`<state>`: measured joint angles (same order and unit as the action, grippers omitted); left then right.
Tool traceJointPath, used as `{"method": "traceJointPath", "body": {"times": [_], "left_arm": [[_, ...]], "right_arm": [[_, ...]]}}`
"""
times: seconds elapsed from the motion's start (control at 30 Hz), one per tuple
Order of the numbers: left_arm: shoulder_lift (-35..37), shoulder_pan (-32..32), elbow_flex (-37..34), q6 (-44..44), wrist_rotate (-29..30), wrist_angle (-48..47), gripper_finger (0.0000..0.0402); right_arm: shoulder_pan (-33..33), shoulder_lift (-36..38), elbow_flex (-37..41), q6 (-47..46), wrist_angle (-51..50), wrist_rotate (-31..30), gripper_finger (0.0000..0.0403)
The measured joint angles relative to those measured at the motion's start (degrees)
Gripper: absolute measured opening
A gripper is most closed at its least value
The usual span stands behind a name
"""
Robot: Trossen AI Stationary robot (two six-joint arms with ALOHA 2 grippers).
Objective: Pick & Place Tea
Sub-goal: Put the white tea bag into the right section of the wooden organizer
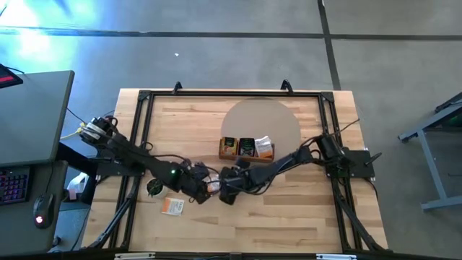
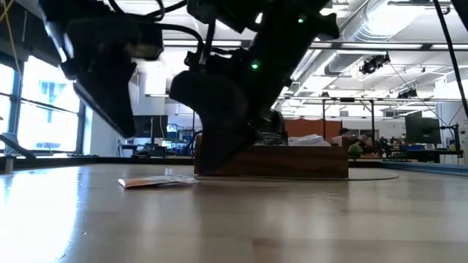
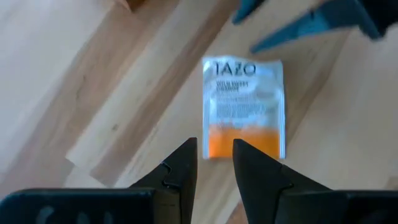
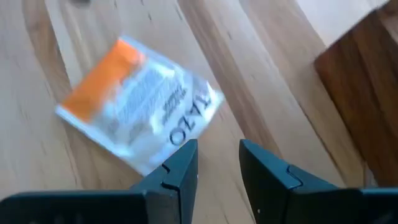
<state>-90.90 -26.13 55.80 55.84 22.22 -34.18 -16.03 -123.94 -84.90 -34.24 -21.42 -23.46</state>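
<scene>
You have two arms meeting near the table's middle. Two white-and-orange TAZO tea packets lie loose on the wood: one (image 1: 172, 206) by the left arm, and one (image 3: 244, 108) (image 4: 138, 102) between the two grippers, flat, with dark print above an orange band. The left gripper (image 3: 214, 163) hovers just over its orange end, fingers slightly apart and empty. The right gripper (image 4: 218, 163) hangs beside the packet's lettered edge, likewise parted, gripping nothing. The wooden tray (image 1: 247, 149) already holds packets in three compartments.

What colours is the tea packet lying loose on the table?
White with an orange band along one edge; the tea packet shows best in the left wrist view.
</scene>
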Motion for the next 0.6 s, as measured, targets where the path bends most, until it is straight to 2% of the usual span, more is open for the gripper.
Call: {"method": "traceJointPath", "body": {"times": [0.23,0.43,0.6], "left_arm": [[-3.4,-3.3,-1.3,4.5,-1.1,0.3,0.0101],[-8.2,-3.1,-1.3,4.2,-1.1,4.1,0.0101],[-9.9,-2.4,-1.3,2.9,-1.1,6.6,0.0101]], "right_arm": [[0.8,0.0,0.0,-4.7,3.8,2.9,0.0114],[0.6,-0.5,0.0,-8.5,4.6,-0.1,0.0114],[0.9,-2.8,0.0,-9.5,6.0,0.8,0.0114]]}}
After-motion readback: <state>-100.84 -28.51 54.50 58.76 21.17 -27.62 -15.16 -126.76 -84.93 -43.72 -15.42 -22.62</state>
